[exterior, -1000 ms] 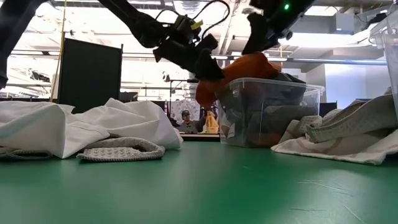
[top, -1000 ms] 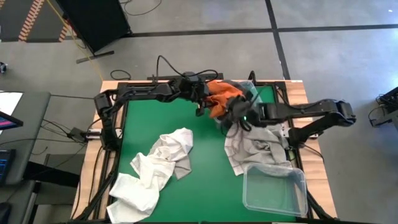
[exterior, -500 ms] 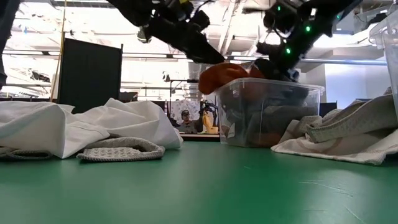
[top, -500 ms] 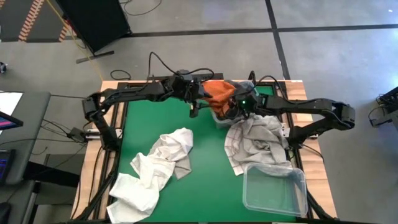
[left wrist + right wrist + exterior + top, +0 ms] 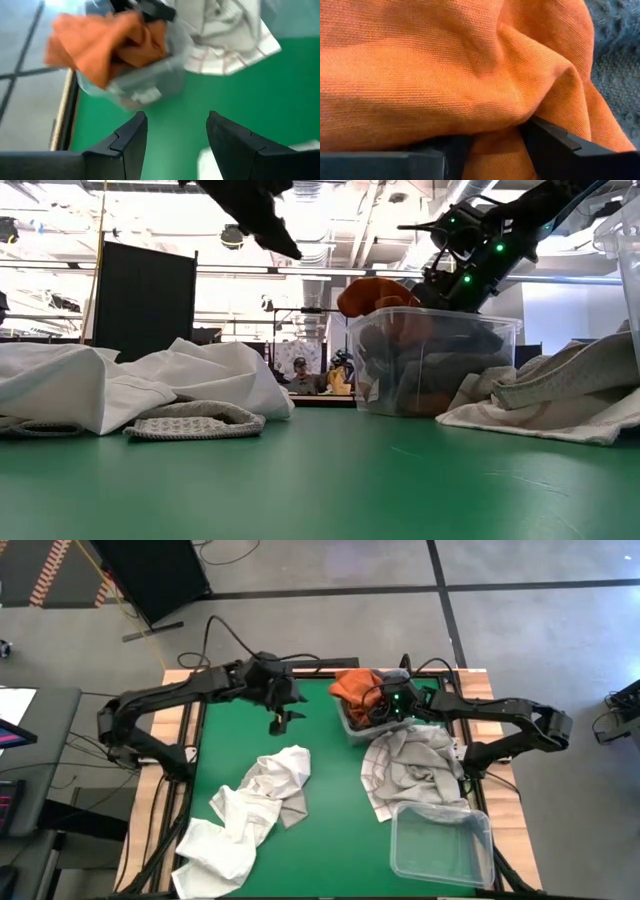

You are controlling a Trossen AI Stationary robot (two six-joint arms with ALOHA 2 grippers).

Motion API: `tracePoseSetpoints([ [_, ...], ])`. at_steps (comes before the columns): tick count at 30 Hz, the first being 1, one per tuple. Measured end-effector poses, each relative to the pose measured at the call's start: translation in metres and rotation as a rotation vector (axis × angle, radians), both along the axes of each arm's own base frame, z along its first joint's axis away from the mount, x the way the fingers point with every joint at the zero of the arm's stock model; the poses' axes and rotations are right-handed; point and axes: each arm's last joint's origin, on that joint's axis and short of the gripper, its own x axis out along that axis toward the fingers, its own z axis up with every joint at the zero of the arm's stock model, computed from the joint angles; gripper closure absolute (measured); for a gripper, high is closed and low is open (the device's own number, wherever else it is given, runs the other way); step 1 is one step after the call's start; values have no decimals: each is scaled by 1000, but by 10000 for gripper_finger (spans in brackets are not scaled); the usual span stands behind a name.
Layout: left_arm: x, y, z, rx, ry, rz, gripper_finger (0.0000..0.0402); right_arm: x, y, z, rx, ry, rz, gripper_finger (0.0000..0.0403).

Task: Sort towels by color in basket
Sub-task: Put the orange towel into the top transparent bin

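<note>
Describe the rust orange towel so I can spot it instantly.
On the green table, find the clear plastic bin at the far edge. The rust orange towel is heaped over its rim, under the right gripper; it is the only bright cloth.

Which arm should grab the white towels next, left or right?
Left, probably. The left gripper is open over bare mat near the white towels; the right gripper is down in the bin, pressed into the orange towel.

**Setting: an industrial robotics lab**

A green-topped table [image 5: 330, 790] stands on bare concrete floor [image 5: 520, 640] with loose cables [image 5: 215, 550]. Beyond the table, exposed ceiling pipes [image 5: 330, 272], a black partition panel [image 5: 145, 300] and a seated person [image 5: 297, 375] are visible.
</note>
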Motion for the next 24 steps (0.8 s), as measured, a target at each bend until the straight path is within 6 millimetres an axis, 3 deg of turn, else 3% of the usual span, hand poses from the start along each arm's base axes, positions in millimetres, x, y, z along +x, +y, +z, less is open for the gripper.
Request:
tracePoseSetpoints([
  [7, -9, -15, -2, -38, 90, -28, 207, 5, 5, 8, 2, -6, 20, 184],
  [17, -12, -25, -8, -100, 169, -19, 207, 20, 19, 61, -22, 3, 80, 184],
  [24, -14, -37, -16, -125, 245, -34, 207, 31, 30, 98, -138, -39, 105, 184],
])
